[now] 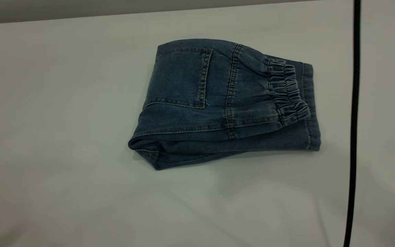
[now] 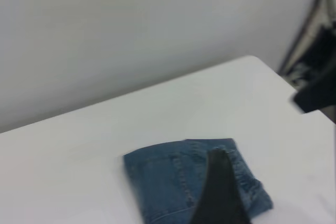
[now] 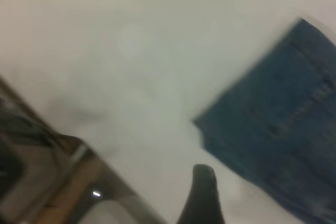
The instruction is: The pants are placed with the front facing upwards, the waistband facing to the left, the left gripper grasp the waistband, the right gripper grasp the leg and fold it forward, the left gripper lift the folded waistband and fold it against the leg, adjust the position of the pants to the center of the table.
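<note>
Pale grey and broad, the table [image 1: 63,137] carries only the pants [image 1: 225,103], which lie folded into a compact packet a little right of the middle in the exterior view. No arm is seen in that view; a black cable [image 1: 353,137] hangs down at its right side.

At the packet's left end the fold is rounded and thick, several denim layers being stacked there. Across the top face a back pocket [image 1: 180,77] with tan stitching is shown, then a vertical seam. At the right end the waistband [image 1: 286,91] lies gathered and crinkled, resting on the leg layer, whose hem sticks out just beyond it.

The denim is judged soft but fairly dense: it should hold a crease and slide as one packet, yet the upper layers could slip or spring open if only one is pinched. For the centring that seems to remain, hold is best taken through all layers at the thick left fold, or the packet nudged from its right edge; the elastic band would stretch and is a poorer grip.

The left pincer [image 2: 218,192] is held back, clear of the pants, the right pincer [image 3: 202,195] beside them over bare table; for neither can it be told whether the fingers are apart or together.
</note>
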You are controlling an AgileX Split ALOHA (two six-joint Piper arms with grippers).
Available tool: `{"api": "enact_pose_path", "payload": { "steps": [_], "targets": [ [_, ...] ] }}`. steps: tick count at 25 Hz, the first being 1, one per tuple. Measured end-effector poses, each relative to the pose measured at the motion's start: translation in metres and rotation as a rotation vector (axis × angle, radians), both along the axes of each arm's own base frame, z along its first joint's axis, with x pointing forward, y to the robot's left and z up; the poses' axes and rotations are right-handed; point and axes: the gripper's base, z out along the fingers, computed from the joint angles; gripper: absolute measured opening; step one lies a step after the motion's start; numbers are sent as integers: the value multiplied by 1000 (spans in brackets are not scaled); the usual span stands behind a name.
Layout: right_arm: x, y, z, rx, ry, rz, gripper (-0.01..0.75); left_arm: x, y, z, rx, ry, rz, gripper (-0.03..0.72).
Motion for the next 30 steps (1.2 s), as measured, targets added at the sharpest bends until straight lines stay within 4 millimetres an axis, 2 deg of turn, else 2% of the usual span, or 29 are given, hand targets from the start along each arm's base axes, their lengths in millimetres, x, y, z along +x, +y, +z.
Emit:
{"api": "enact_pose_path", "payload": {
  "steps": [3, 9, 12, 16, 19, 22, 30],
  "targets": [
    [-34, -2, 26, 62, -49, 52, 505, -32, 1, -1, 4, -43, 75, 475],
    [-99, -14, 64, 152, -133, 132, 505, -78, 5, -21, -17, -87, 194, 475],
    [-124, -27, 79, 186, -175, 132, 505, -93, 7, -36, -10, -104, 202, 475],
    [-152, -49, 87, 219, -210, 132, 503, -105, 15, -59, 32, -112, 214, 475],
    [-167, -69, 82, 228, -204, 118, 490, -104, 24, -73, 53, -85, 254, 475],
    [-177, -89, 69, 222, -179, 98, 473, -95, 32, -87, 85, -33, 289, 475],
    [-198, -133, 9, 147, -130, 59, 462, -63, 37, -140, 124, 187, 326, 475]
  ]
}}
